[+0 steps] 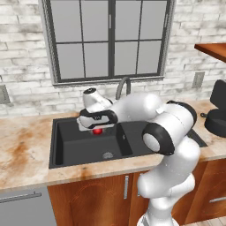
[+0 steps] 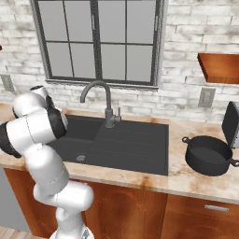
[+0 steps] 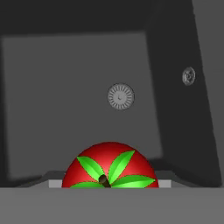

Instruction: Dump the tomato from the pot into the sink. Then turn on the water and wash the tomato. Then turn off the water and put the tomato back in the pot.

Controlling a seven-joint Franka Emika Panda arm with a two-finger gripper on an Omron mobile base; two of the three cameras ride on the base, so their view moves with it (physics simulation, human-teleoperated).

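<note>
Over the black sink (image 1: 66, 150), well above its floor, the tomato (image 1: 97, 130) sits clamped in the gripper (image 1: 96, 129), jaws half closed around it. To carry it to the pot (image 2: 208, 155) on the counter well to the right, lift straight up to clear the rim before swinging across.

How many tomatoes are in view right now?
1. The small round bright-red tomato with a green stem top sits at the claw, raised above the matte black rectangular sink basin. None elsewhere that I can see.
</note>
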